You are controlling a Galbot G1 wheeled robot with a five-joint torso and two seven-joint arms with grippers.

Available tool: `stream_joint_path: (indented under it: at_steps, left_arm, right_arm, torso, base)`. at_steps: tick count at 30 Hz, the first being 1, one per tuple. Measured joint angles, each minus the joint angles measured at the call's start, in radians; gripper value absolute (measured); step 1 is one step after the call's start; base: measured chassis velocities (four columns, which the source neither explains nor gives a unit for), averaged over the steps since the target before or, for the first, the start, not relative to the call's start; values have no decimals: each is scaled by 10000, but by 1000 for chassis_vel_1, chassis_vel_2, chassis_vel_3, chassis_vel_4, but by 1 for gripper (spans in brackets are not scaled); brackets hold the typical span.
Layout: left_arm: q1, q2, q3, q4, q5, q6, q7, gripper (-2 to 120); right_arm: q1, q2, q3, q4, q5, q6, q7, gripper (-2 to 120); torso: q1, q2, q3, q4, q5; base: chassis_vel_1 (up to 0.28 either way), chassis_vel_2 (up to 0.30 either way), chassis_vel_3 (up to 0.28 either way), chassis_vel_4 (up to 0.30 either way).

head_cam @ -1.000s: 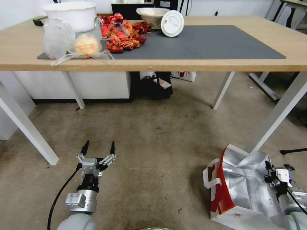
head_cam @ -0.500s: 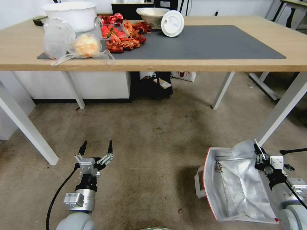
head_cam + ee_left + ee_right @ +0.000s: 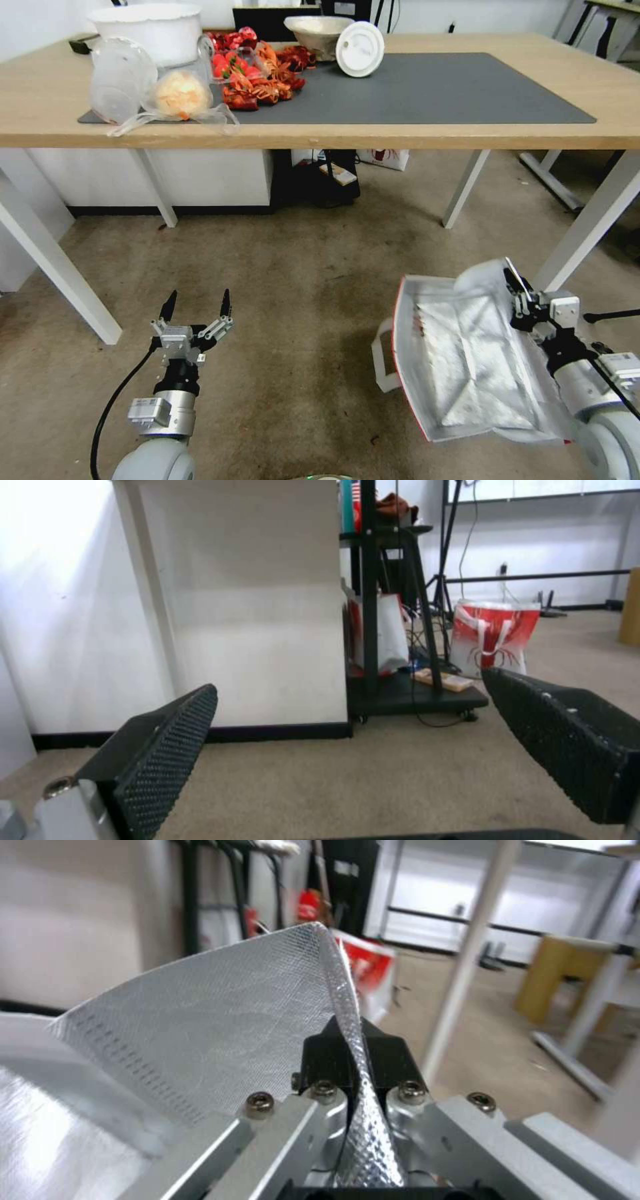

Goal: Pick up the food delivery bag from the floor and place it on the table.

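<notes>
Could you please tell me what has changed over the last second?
The right gripper, shut on the foil edge of the large white, red-sided food delivery bag, has lifted it up and leftward. The open left gripper edged forward. The light wood table and its clutter stayed put.

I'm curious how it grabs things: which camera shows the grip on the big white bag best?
The right wrist view: the right tool is shut on the food delivery bag, pinching its foil edge. The head view shows the whole bag lifted, the grip small.
</notes>
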Motion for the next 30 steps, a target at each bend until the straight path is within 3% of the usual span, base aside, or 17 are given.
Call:
stream_joint_path:
  at_steps: [2, 10, 30]
  left_arm:
    - [-39, 46, -70, -19, -119, 227, 165, 99]
    - [-217, 60, -100, 123, -185, 239, 215, 99]
    - [-483, 235, -280, 260, -511, 137, 323, 99]
  right_arm:
    - [41, -419, -84, 596, 911, -97, -150, 0]
    - [20, -819, -57, 1024, 2242, -155, -690, 0]
    - [186, -1746, 151, 867, 4386, 607, -2868, 0]
  torso:
    - [0, 0, 0, 1, 2]
    - [0, 0, 0, 0, 2]
    - [1, 0, 0, 0, 2]
  base:
    - [0, 0, 0, 0]
    - [0, 0, 0, 0]
    - [0, 0, 0, 0]
